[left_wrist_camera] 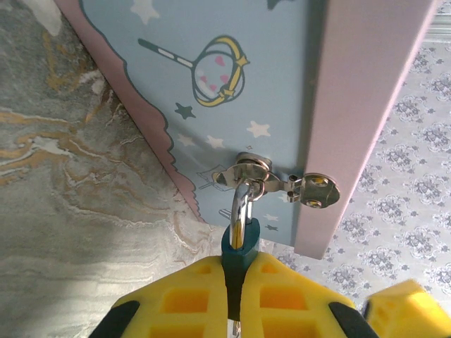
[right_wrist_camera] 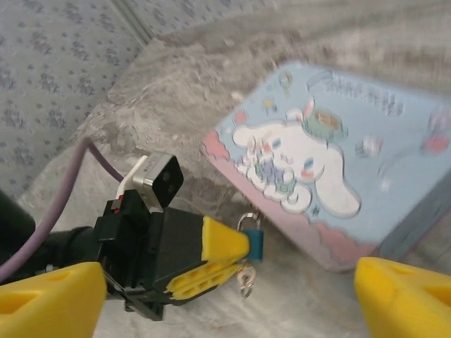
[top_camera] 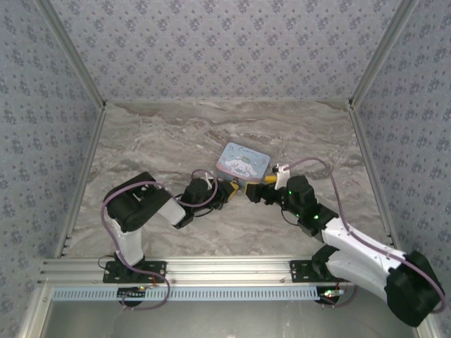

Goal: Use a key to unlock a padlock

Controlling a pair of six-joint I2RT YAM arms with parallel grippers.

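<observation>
The table (top_camera: 155, 141) is grey marble with swirly lines, and flowery wallpaper (top_camera: 225, 42) stands all round it.

The left gripper (left_wrist_camera: 239, 273) has its yellow fingers (left_wrist_camera: 187, 299) pressed tight on the padlock (left_wrist_camera: 239, 250) — the little teal body sits right between them; its silver shackle (left_wrist_camera: 240, 208) goes up through the shiny clasp (left_wrist_camera: 313, 190) on the side of the tin (left_wrist_camera: 232, 91). The right gripper (right_wrist_camera: 222, 299) is spread wide with nothing in it; its two fingers stand far apart, one on each side of the lock, and do not touch it. The key (right_wrist_camera: 244, 279) hangs just under the padlock; it looks to be stuck into the bottom of it, but it is too small and blurry to be sure. The tin lies flat near the middle of the table, and the padlock is at its near edge, between the two grippers.

A few things could go wrong from here. The key is tiny, so the wide fingers could close beside it and miss; they could also bump it so that it drops out. A hard turn could twist the padlock out of the left pinch. The tin only lies loose on the table — a pull on the lock could drag it along, and then the key and the fingers would not line up.
</observation>
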